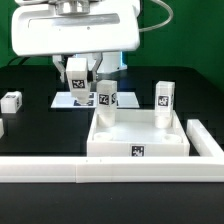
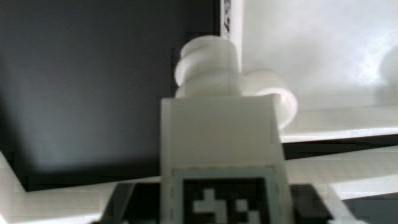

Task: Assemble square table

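The square table top (image 1: 140,143), a white tray with a raised rim and a tag on its front wall, lies right of centre in the exterior view. Two tagged white legs (image 1: 108,100) (image 1: 163,97) stand upright at its far corners. My gripper (image 1: 78,72) hangs to the left of the tray, shut on a third leg (image 1: 77,68) that is lifted off the table. In the wrist view this leg (image 2: 222,120) runs away from my gripper (image 2: 222,205), tag between the dark fingers (image 2: 134,203), round peg end (image 2: 210,60) foremost.
A loose tagged leg (image 1: 12,101) lies at the exterior view's left. The marker board (image 1: 68,99) lies behind the gripper. The long white border rail (image 1: 60,170) runs along the front and up the exterior view's right side (image 1: 207,140). The table is black.
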Robot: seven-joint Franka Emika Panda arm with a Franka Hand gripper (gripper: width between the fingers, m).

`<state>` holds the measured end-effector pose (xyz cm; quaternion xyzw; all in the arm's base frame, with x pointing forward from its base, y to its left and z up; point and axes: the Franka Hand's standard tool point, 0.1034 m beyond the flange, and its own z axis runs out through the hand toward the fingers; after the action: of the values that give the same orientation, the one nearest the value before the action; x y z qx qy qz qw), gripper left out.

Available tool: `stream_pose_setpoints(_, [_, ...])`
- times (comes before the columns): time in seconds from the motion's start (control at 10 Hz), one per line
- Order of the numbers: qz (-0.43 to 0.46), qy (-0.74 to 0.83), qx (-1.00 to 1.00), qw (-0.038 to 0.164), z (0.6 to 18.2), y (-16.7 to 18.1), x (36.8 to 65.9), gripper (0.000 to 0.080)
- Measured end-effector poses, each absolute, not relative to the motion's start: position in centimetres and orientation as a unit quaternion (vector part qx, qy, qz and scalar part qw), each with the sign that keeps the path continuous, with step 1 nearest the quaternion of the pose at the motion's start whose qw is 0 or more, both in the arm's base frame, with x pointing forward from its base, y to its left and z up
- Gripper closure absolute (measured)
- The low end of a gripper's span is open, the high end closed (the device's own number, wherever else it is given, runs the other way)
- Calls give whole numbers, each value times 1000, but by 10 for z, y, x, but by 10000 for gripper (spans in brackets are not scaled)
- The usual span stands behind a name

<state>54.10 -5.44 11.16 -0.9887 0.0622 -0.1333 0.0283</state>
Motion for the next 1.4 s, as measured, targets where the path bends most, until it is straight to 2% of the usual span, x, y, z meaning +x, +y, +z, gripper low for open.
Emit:
stream_pose_setpoints(0.1, [-133, 62, -989, 29, 111, -53, 541, 518])
stream_pose_setpoints(0.4, [-136, 68, -987, 46, 112, -17, 556, 518])
stream_pose_setpoints(0.8, [-135, 64, -987, 55, 102, 32, 568, 518])
stream_pose_setpoints(1.4, [-147, 66, -986, 52, 104, 29, 573, 518])
